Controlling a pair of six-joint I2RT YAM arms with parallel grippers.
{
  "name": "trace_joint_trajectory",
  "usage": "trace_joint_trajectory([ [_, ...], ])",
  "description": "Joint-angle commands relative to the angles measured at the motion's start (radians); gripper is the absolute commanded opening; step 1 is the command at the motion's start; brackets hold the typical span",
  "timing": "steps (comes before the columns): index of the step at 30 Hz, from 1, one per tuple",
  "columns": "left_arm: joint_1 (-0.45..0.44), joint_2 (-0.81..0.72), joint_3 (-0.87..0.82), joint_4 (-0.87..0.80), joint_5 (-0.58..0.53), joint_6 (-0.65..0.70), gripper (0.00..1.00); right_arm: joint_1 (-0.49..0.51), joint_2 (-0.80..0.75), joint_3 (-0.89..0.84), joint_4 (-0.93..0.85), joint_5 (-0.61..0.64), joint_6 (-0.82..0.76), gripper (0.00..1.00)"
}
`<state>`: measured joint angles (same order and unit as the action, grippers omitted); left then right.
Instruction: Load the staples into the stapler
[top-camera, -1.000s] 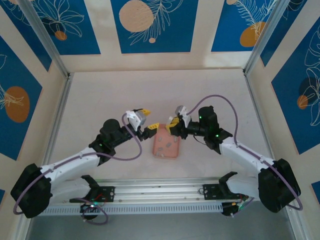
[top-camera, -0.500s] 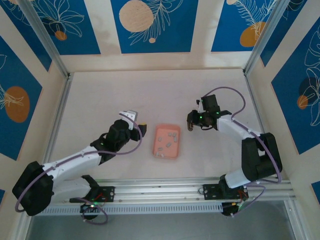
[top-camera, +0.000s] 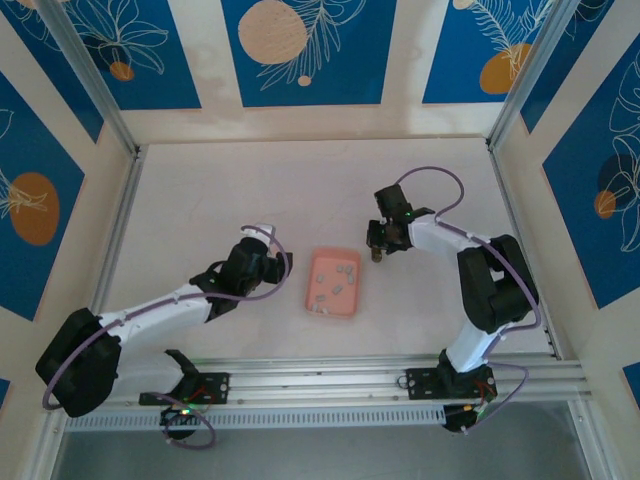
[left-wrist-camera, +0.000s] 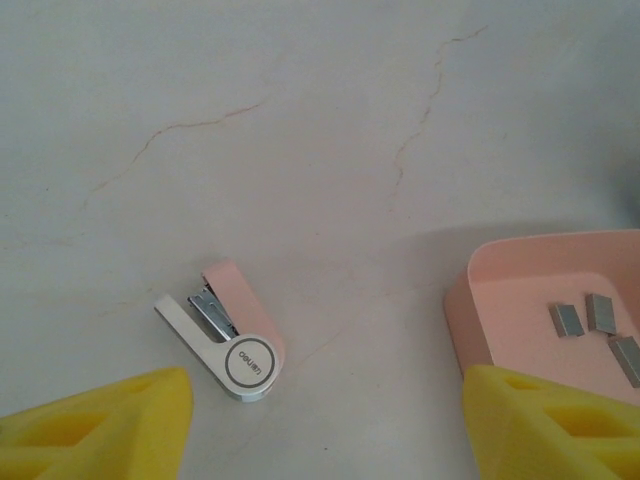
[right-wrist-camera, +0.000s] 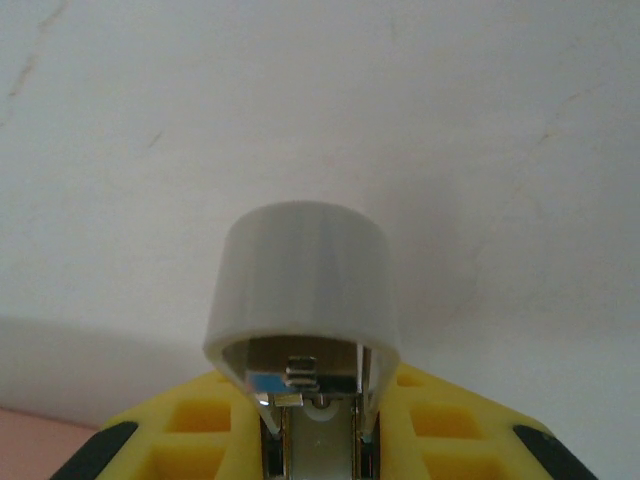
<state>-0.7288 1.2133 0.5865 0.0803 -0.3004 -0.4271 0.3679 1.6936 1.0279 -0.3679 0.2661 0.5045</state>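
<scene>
A small pink and white stapler (left-wrist-camera: 225, 335) lies open on the table, its metal channel showing. My left gripper (left-wrist-camera: 320, 430) (top-camera: 283, 262) hovers open just short of it, with nothing between the yellow fingers (left-wrist-camera: 100, 425). To the right sits the salmon-pink tray (left-wrist-camera: 462, 315) (top-camera: 334, 254), and several small grey staples (left-wrist-camera: 585, 315) (top-camera: 335, 285) lie in it. My right gripper (right-wrist-camera: 310, 425) (top-camera: 378, 245) is beyond the tray's far right corner. It is shut on a pale grey-white stapler (right-wrist-camera: 305, 285), seen end-on with a metal channel inside.
The pale table has thin cracks in its surface (left-wrist-camera: 420, 120). Walls close it in at the back and both sides, and an aluminium rail (top-camera: 330, 385) runs along the near edge by the arm bases.
Both grippers have drawn back from above the tray's far edge. The left one went left and low. The right one went right and its arm has folded in.
</scene>
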Motion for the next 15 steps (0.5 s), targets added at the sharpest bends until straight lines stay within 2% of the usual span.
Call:
trace_joint_trajectory([
  [1, 0.016, 0.005, 0.027, -0.029, -0.01, -0.032, 0.71, 0.011, 0.023, 0.032, -0.015, 0.048, 0.016, 0.22],
  [15, 0.053, 0.023, 0.028, -0.056, 0.025, -0.065, 0.71, 0.026, 0.049, 0.011, 0.027, 0.038, -0.027, 0.29],
])
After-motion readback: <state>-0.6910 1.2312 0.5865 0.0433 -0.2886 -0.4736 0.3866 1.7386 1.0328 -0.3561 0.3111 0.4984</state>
